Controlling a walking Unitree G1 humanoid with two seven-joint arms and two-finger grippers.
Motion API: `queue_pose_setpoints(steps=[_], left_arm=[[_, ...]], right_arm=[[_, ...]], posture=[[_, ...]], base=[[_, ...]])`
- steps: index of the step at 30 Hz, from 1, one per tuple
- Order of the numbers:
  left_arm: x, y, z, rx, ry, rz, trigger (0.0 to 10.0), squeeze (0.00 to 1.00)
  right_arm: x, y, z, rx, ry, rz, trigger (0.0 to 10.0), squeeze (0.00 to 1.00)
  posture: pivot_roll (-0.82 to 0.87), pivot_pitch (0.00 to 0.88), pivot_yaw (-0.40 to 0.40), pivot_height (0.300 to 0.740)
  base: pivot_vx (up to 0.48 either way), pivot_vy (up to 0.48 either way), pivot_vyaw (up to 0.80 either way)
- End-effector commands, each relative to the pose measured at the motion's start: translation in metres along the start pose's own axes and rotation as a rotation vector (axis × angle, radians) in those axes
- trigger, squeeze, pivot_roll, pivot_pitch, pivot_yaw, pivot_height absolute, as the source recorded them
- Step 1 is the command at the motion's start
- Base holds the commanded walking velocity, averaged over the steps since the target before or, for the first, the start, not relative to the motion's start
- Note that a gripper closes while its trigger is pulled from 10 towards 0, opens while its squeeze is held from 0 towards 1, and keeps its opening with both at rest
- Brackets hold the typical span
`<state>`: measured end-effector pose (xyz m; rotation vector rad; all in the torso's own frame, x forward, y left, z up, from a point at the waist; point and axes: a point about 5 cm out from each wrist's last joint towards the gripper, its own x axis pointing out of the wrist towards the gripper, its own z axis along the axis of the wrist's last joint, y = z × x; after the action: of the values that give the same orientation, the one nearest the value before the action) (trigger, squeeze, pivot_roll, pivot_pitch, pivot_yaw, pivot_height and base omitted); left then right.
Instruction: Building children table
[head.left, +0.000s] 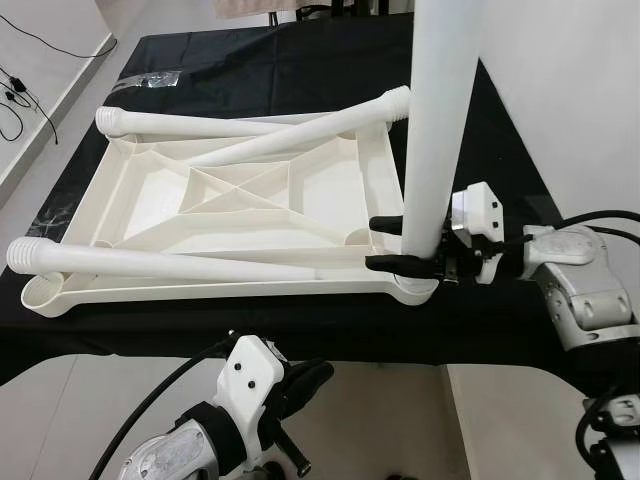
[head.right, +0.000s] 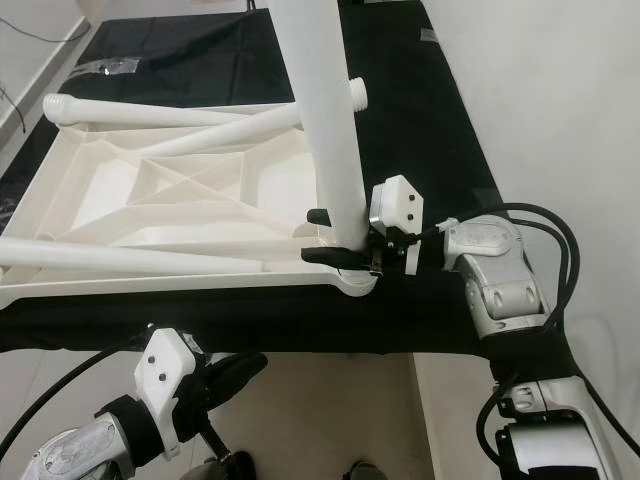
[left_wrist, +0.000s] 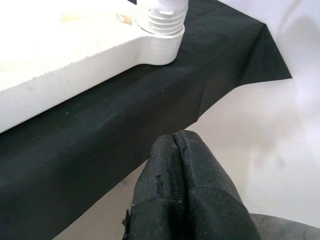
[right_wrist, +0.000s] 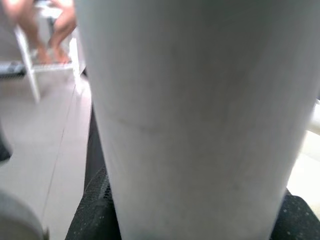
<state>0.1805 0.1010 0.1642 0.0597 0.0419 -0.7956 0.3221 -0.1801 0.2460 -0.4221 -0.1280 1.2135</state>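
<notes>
White leg stands in the tabletop's corner socket, clamped by my right end effector; I judge twisting it home comes next. Left end effector idles, pinched together.

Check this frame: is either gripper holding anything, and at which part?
The right gripper clamps the upright leg near its bottom end, just above the tabletop's corner socket. The left gripper is shut, empty.
</notes>
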Motion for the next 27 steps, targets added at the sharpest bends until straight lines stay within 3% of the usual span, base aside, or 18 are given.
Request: queue_pose_setpoints(steps=[1,9,19,27], left_arm=[[-0.001,-0.002,-0.005,-0.021,0.019,-0.010,10.0,0.00],[-0.002,-0.001,-0.004,-0.022,0.020,-0.011,10.0,0.00],[-0.002,-0.001,-0.003,-0.024,0.020,-0.011,10.0,0.00],[-0.002,-0.002,-0.002,-0.028,0.019,-0.011,10.0,0.00]], right_arm=[[0.004,0.011,-0.036,0.210,0.083,-0.007,10.0,0.00],[0.007,0.002,-0.046,0.326,0.109,-0.160,10.0,0.00],[0.011,0.010,-0.058,0.382,0.161,-0.209,10.0,0.00],[0.013,0.011,-0.064,0.468,0.151,-0.357,10.0,0.00]], posture=[[0.00,0.282,0.055,0.740],[0.00,0.294,0.060,0.740],[0.00,0.303,0.058,0.740],[0.00,0.311,0.054,0.740]], base=[[0.000,0.000,0.00],[0.000,0.000,0.00],[0.000,0.000,0.00],[0.000,0.000,0.00]])
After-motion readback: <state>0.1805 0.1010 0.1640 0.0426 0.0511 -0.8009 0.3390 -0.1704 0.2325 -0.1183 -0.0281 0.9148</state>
